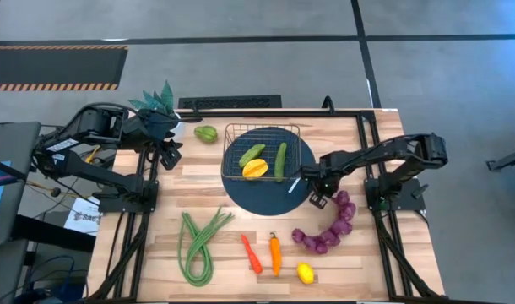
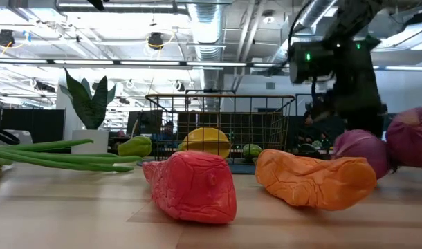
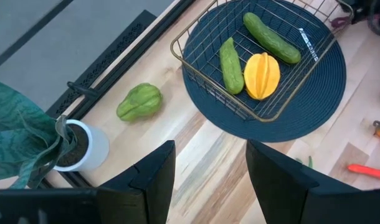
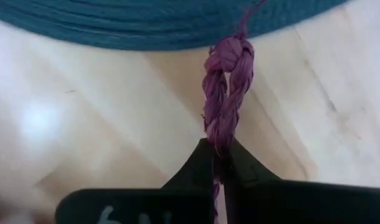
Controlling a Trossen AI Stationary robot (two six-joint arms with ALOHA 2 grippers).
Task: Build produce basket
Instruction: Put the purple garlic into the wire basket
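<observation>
The wire basket (image 1: 262,133) stands on a dark blue round mat (image 1: 266,196). It holds two long green pieces (image 1: 280,160) and a yellow fruit (image 1: 256,168). The purple onion string (image 1: 329,228) lies curved on the wood to the right of the mat. My right gripper (image 1: 315,192) is at its upper end, shut on its purple stem. Green beans (image 1: 198,245), a red pepper (image 1: 251,253), an orange pepper (image 1: 275,253) and a lemon (image 1: 305,273) lie near the table's front. A green fruit (image 1: 206,133) lies left of the basket. My left gripper (image 3: 209,180) is open over bare wood by the potted plant. My right gripper pinches the onion string's twisted purple stem (image 4: 220,134) between its two fingertips (image 4: 199,163), which come from above, slanting down. The stem reaches out past the fingers toward the mat's edge. The onions (image 1: 342,211) lie on the table.
A spiky green plant in a white pot (image 1: 160,110) stands at the far left corner beside my left gripper. In the low view the red pepper (image 2: 194,183) and orange pepper (image 2: 315,180) fill the foreground. Bare wood lies between the beans and the mat.
</observation>
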